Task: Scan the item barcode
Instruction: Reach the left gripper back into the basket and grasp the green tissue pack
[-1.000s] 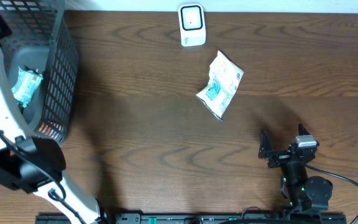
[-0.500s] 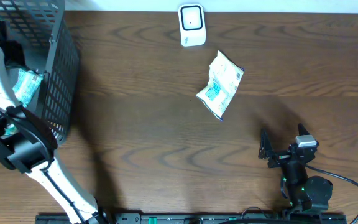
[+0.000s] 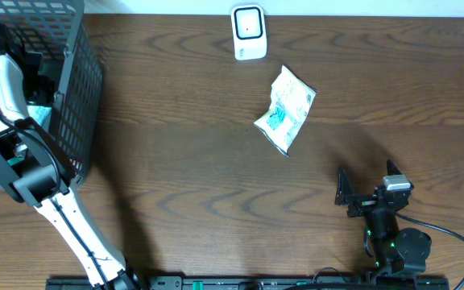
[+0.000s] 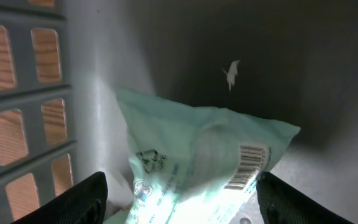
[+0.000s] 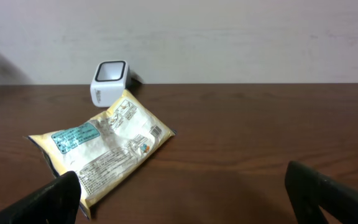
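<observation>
Reaching into the basket (image 3: 79, 89) for the packet (image 4: 204, 168)

The left end effector (image 4: 188, 199) hangs spread astride the mint packet by the basket wall, barcode showing. The right end effector (image 5: 188, 196) sits spread, idle. The next move likely calls for pinching the packet, lifting it clear and facing the barcode to the scanner (image 3: 248, 32).

Evenly lit table (image 3: 216, 201); dim basket (image 4: 30, 106) interior, glare on packet (image 4: 191, 168)

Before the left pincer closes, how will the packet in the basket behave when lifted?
The packet looks like thin, creased film, so it will probably sag and crumple. It seems puffy, so likely light. Its glossy skin may slip.
</observation>
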